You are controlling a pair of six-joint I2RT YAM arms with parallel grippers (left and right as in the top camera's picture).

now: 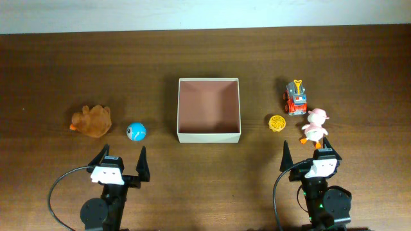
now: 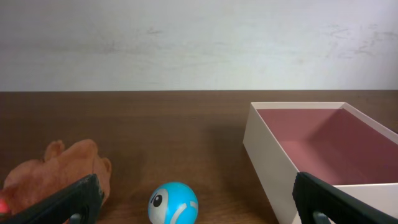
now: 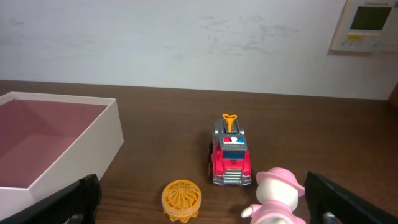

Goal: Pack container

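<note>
Container (image 1: 209, 136) sits open-topped at the middle of the table (image 1: 51, 64), with cream walls outside and its pinkish-brown floor bare to my overhead view. My left pincer (image 1: 124, 149) is released, jaws spread wide with nothing between them, hanging at the near side of the table off the container's left front corner. Just beyond it lies a blue ball (image 1: 135, 131), apart from the container's left wall, and farther left a brown plush toy (image 1: 92, 120). My right pincer (image 1: 307, 153) is released as well, wide and gripping nothing, off the container's right front corner. A pink-and-white duck figure (image 1: 314, 126) lies just ahead of it. A yellow ribbed ball (image 1: 277, 122) rests between the duck and the container's right wall, touching neither. A red fire truck (image 1: 296, 97) stands on its wheels beyond them, nose toward my right wrist camera.
</note>
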